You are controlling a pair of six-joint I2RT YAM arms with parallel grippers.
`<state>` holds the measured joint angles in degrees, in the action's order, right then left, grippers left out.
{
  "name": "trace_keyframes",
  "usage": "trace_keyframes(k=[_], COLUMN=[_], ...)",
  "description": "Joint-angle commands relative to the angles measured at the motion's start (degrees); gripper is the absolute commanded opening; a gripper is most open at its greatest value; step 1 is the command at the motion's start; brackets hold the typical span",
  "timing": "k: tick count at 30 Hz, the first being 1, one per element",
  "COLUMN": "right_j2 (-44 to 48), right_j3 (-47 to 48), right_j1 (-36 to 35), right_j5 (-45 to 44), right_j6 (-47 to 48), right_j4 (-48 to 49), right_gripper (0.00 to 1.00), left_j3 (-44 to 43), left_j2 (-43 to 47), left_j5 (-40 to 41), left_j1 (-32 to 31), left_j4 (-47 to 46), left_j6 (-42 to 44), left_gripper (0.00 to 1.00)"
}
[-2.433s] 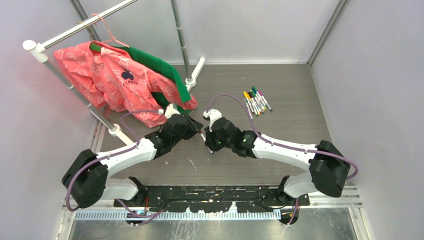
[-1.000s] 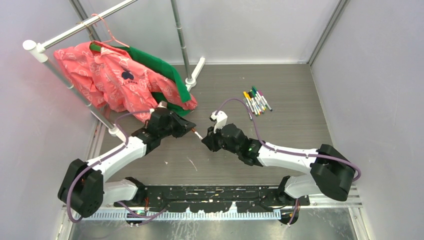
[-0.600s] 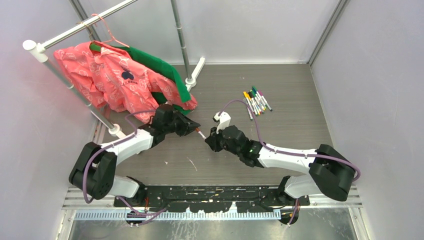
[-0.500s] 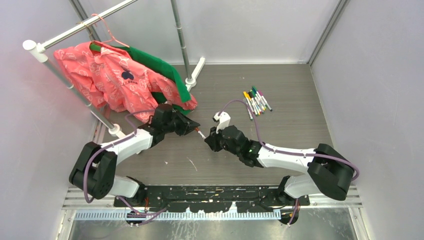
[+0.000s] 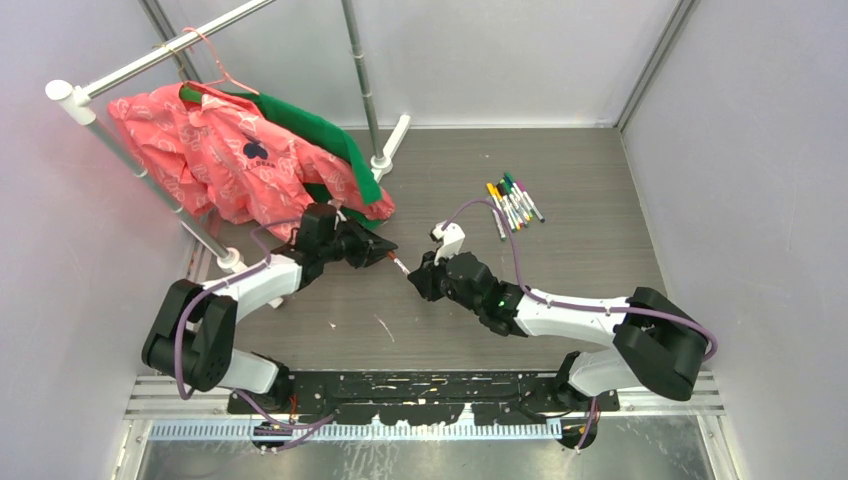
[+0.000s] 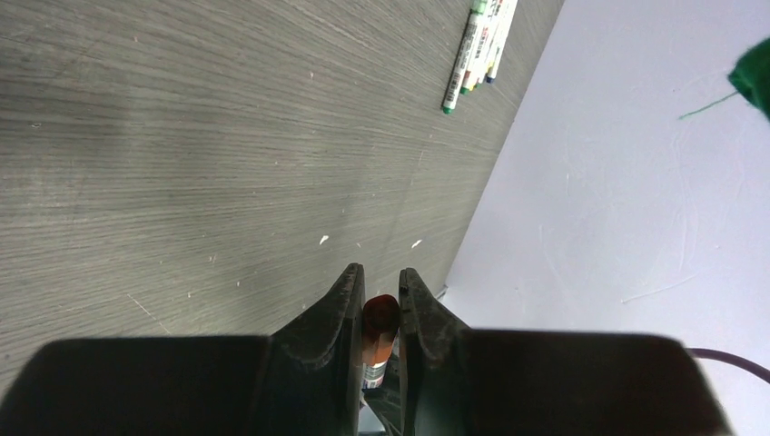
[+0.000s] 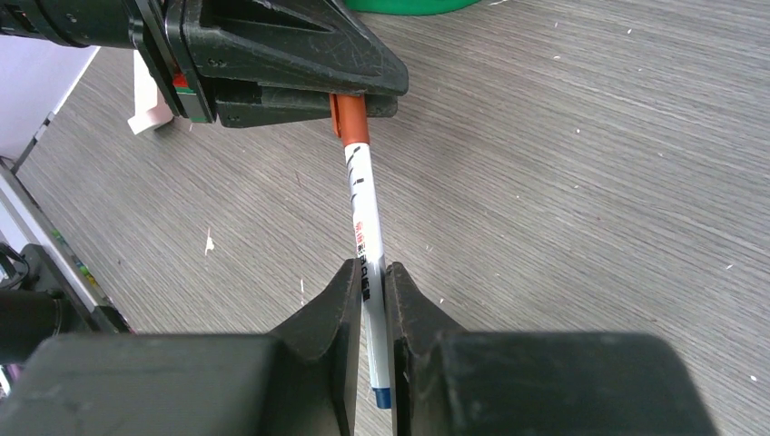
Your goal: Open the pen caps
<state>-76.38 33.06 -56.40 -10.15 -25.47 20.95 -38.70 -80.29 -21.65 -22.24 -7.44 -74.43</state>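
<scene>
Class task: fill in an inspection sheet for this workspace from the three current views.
Surface: grey wood-grain table, white specks.
Job's things: orange-red pen cap seated on white barrel; pile of pens far right.
Clutter: pink jacket, green garment on clothes rack.
Grippers: left gripper shut on cap; right gripper shut on barrel.
Cables: purple cables along both arms.
Surroundings: plain grey walls.
</scene>
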Motion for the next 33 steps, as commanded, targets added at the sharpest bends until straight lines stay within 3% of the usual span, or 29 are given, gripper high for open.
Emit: trace_keyframes(k=[1,18,26,29,33], right_j2=[0.99,3.30,11.76,12.84,10.03], right_j3=[-4.05,-2.61,3.29,6.78,12.27], right_j1=[-0.75,-0.77,-0.84,-0.78,-0.73], right_j5=[1.27,-1.41,-5.19,-4.77,-3.63], right_j6=[-0.63,-0.21,3.79,5.72,8.43], right_j4=[-14.56,-18.52,-28.95,-31.00,-32.92], right_gripper=[0.01,0.01,0.47,0.54,0.57], left_j3=[-4.03,-4.59,-4.49,-4.98,-6.38], left_j2=[-0.26,-2.23,1.19,2.61,3.85], left_j5=[6.10,-2.52,-5.77,-5.36,-3.63], left_j1=[6.77,10.97,10.04,8.24,4.71], left_j4=[-15.18,-16.50,-7.52,-3.92,0.47], left_j6=[-3.05,-0.03,10.95,14.70,18.94], left_gripper=[0.00,0.00,0.00,0.00,0.00])
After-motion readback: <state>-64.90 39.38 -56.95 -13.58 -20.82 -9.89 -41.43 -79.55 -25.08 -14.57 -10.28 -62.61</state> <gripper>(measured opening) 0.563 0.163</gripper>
